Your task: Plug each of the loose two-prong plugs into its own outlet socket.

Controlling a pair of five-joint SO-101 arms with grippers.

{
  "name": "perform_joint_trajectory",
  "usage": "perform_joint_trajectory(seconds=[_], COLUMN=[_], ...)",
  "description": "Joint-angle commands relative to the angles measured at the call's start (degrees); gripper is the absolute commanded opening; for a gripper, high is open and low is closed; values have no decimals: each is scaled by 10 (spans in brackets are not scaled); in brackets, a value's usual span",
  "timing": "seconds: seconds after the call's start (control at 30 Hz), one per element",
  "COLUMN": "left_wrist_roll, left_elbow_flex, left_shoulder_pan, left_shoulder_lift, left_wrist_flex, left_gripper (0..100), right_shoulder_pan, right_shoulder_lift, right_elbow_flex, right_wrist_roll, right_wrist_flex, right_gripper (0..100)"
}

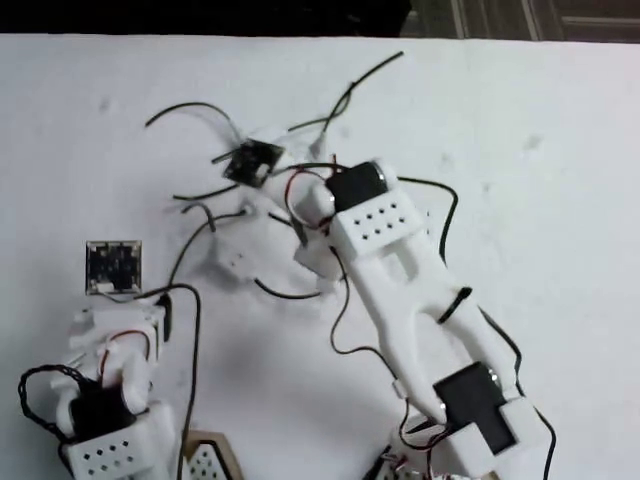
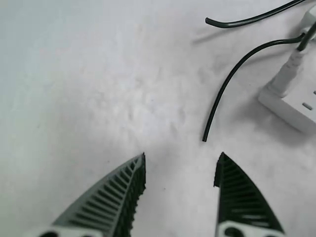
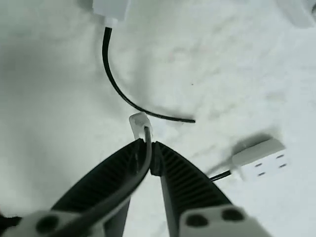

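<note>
In the right wrist view my right gripper is shut on a thin black cord, and the cord's small white two-prong plug sticks out past the fingertips, just above the table. A white outlet block with slots lies a short way off to one side. A second white outlet block with a curved black cord lies farther ahead. My left gripper is open over bare table with nothing between its fingers. Ahead of it is a white outlet block with a white plug standing in it.
From above, the right arm stretches to the table's middle among several loose black cords. A white outlet block lies left of it. Two black square modules sit nearby. The left arm stays at the near left corner.
</note>
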Motion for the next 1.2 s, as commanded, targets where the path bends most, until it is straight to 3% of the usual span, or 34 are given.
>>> perform_joint_trajectory(seconds=[0.0,0.33,0.6,0.87,1.03,1.17], left_wrist_roll=[-4,-4,-4,-4,-4,-4], left_elbow_flex=[-3,-3,-3,-3,-3,-3], left_shoulder_pan=[-1,-1,18,18,17,17], left_shoulder_lift=[-4,-4,-4,-4,-4,-4], left_wrist_flex=[-13,-13,-11,-11,-11,-11], left_gripper=[234,235,234,234,234,234], right_shoulder_pan=[0,-19,-59,-59,-58,-65], right_shoulder_lift=[-26,-21,-36,-23,31,56], right_elbow_flex=[35,218,206,208,205,201], right_wrist_roll=[-66,-86,-90,-84,4,24], right_wrist_flex=[-2,-216,-170,-167,-203,-206], right_gripper=[17,18,143,152,152,152])
